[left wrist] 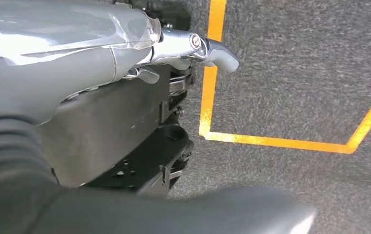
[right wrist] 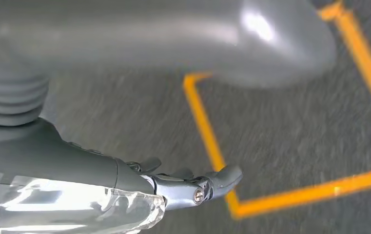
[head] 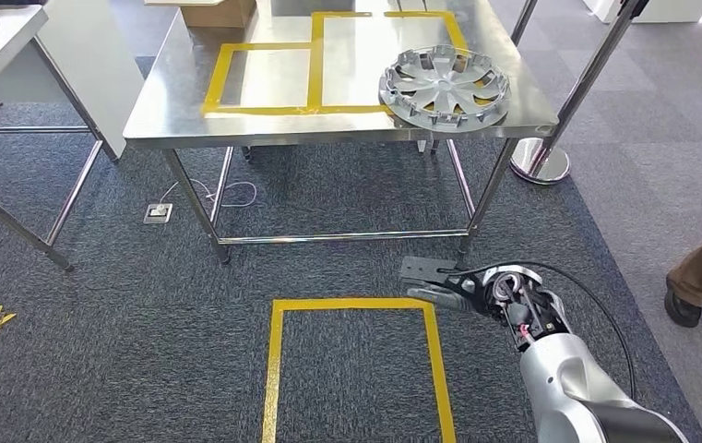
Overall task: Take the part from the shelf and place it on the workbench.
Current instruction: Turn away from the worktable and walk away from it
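Head view: you are looking at the part (head: 445, 83), a silver wheel cover, lying flat on the steel workbench (head: 172, 111) at one o'clock, overlapping yellow tape. Your right hand (head: 444, 281) is hanging low at four o'clock, fingers straight, holding nothing. Left wrist view: left hand (left wrist: 125, 83) is hovering over carpet (left wrist: 295, 87), empty. Right wrist view: right hand's fingers (right wrist: 222, 178) are stretching out, empty.

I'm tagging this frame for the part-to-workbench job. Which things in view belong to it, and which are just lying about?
Job:
- wheel cover, lying on the table's right part
- steel workbench
- right hand, holding nothing
- left hand, holding nothing

Lying about:
- cardboard box
- stanchion base
- floor socket
- person's shoe
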